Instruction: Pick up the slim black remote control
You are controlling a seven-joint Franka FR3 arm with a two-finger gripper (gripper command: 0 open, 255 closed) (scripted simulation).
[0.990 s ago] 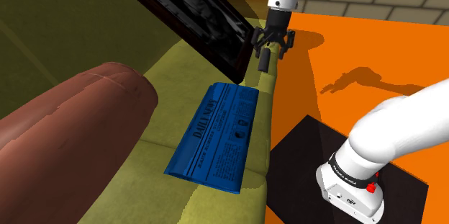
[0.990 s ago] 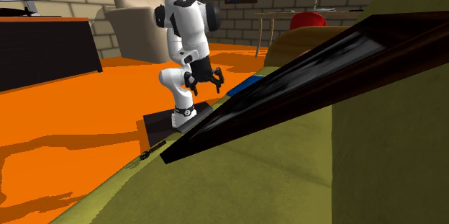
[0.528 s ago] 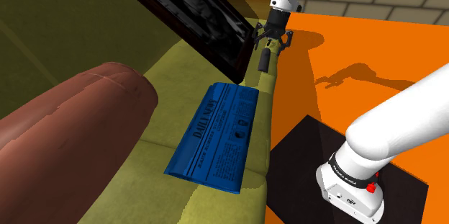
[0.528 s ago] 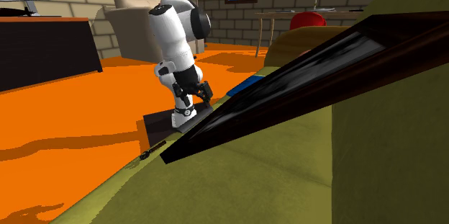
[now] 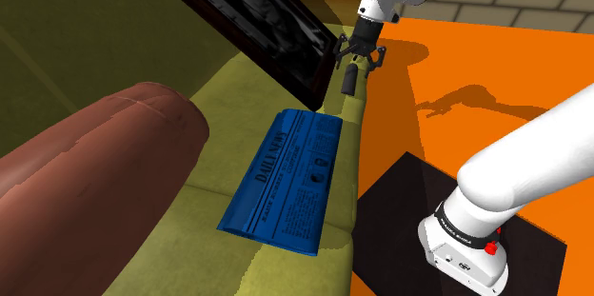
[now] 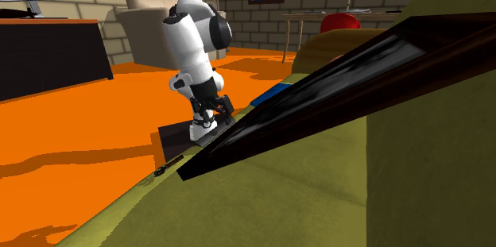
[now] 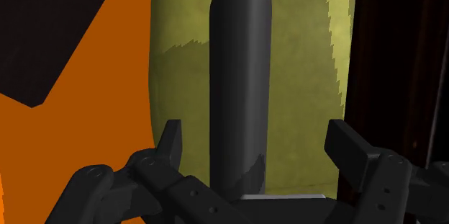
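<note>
The remote (image 7: 239, 86) is slim, dark grey (rounded far end).

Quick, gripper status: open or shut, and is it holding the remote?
Gripper: open, with a finger on either side of the black remote but neither touching it, so nothing is held.
</note>
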